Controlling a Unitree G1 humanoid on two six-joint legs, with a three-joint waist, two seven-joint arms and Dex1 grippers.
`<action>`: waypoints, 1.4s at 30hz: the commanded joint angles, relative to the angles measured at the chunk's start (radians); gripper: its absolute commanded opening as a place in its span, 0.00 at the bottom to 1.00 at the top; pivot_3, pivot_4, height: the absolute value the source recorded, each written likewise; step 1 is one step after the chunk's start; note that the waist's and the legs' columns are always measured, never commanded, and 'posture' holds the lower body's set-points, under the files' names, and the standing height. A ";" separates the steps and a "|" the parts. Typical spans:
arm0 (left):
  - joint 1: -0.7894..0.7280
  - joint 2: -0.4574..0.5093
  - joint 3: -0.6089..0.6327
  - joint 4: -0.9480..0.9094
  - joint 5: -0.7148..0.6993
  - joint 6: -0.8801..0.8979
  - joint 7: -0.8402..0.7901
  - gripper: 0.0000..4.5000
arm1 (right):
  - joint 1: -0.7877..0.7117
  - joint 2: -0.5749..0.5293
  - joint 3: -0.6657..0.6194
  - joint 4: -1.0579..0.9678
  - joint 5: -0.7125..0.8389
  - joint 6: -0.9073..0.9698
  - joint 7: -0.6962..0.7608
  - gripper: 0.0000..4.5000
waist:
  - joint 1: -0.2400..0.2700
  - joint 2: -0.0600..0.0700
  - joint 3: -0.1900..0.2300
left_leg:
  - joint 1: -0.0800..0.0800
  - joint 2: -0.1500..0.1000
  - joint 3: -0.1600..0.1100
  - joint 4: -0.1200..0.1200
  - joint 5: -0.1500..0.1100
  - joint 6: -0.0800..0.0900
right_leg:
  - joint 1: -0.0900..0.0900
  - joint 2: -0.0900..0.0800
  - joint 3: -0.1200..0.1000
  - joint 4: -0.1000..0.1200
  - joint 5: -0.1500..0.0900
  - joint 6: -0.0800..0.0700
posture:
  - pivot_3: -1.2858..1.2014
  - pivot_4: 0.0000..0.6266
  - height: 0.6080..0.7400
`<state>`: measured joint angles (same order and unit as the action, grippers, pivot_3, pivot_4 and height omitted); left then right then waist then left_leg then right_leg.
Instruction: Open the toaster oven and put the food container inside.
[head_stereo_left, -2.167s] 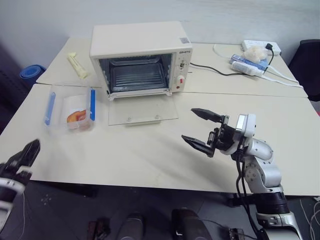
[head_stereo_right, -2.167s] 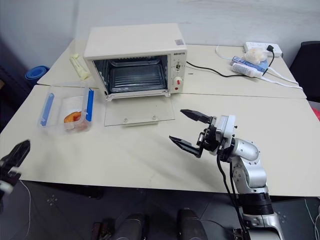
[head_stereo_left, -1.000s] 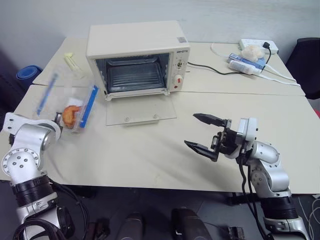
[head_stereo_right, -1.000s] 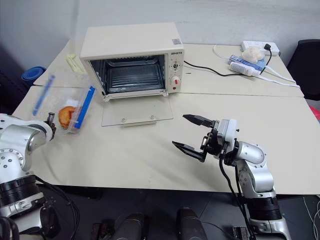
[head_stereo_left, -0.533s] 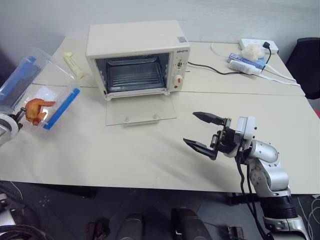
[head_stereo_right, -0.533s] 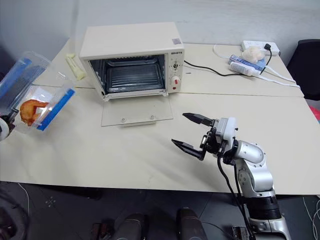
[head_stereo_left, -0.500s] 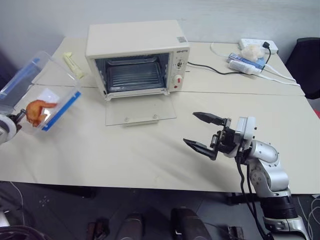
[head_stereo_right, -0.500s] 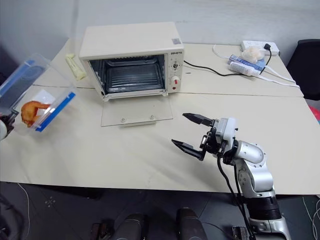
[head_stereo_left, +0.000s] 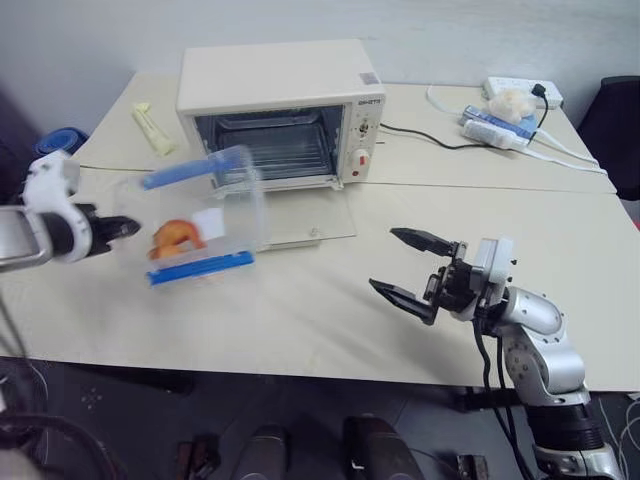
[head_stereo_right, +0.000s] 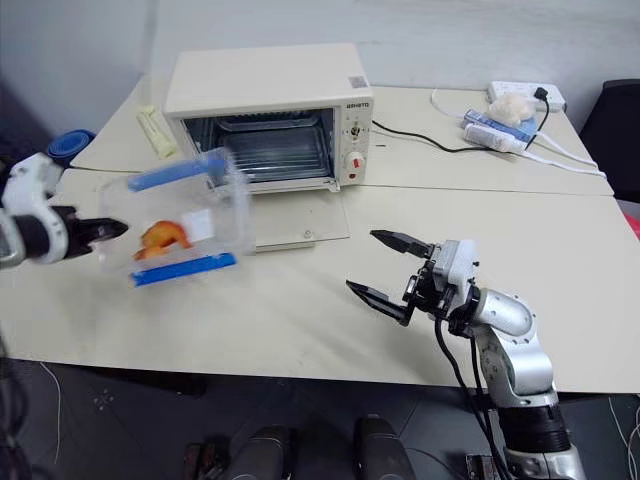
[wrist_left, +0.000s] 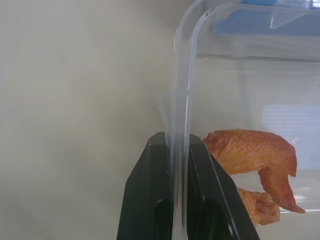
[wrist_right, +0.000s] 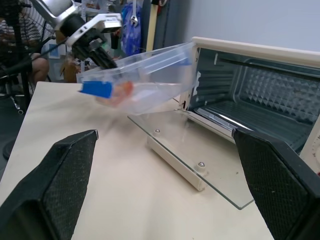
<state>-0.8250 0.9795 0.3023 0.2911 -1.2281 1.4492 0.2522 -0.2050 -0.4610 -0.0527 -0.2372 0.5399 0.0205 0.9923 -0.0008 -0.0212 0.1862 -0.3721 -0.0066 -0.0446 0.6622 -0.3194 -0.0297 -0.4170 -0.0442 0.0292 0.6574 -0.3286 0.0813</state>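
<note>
The cream toaster oven (head_stereo_left: 280, 90) stands at the back of the table, its glass door (head_stereo_left: 320, 222) folded down flat. The food container (head_stereo_left: 205, 215), clear with blue clips and orange food inside, hangs tilted in the air to the front-left of the oven's open mouth. My left gripper (head_stereo_left: 128, 228) is shut on the container's rim, and the left wrist view shows the clear wall (wrist_left: 180, 120) pinched between both black fingers. My right gripper (head_stereo_left: 385, 258) hovers open over the table's front right, empty, pointing toward the oven.
A power strip (head_stereo_left: 520, 95) with cables and a blue-white item (head_stereo_left: 495, 130) lie at the back right. A pale yellow packet (head_stereo_left: 150, 125) lies left of the oven. A dark chair (head_stereo_left: 615, 130) stands past the table's right edge.
My left gripper swung in from the far left toward the oven with the container and rolled, so the container now lies more on its side. The right arm stayed put.
</note>
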 joint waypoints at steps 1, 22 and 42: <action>-0.123 -0.089 -0.028 0.055 0.131 -0.021 0.022 0.00 | 0.038 -0.015 -0.029 -0.108 0.026 0.026 -0.043 1.00 | -0.003 0.000 0.000 | 0.000 0.000 0.001 0.000 0.000 0.000 | 0.000 0.000 0.000 0.000 0.000 0.000 | 0.52 0.24 1.00; -0.442 -0.397 -0.146 0.344 0.674 -0.176 -0.230 0.19 | 0.201 -0.025 -0.071 -0.304 0.009 0.066 -0.209 1.00 | -0.006 0.000 0.000 | 0.001 0.000 0.004 0.001 0.001 -0.001 | -0.001 0.002 0.003 0.002 0.000 0.001 | 0.52 0.24 1.00; 0.076 -0.040 -0.021 -0.023 0.611 -0.449 -1.045 0.72 | 0.068 -0.072 -0.009 -0.228 0.054 0.235 -0.183 0.87 | -0.030 0.000 0.000 | 0.002 0.002 0.005 -0.001 0.002 -0.003 | -0.002 0.002 0.004 0.003 0.000 0.000 | 0.52 0.24 1.00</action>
<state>-0.7674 0.9146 0.2564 0.3274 -0.6062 1.1050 -0.6825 -0.1198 -0.5168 -0.0743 -0.4565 0.5732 0.2236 0.8081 -0.0313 -0.0208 0.1865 -0.3705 -0.0049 -0.0399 0.6614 -0.3174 -0.0323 -0.4193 -0.0430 0.0334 0.6603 -0.3289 0.0807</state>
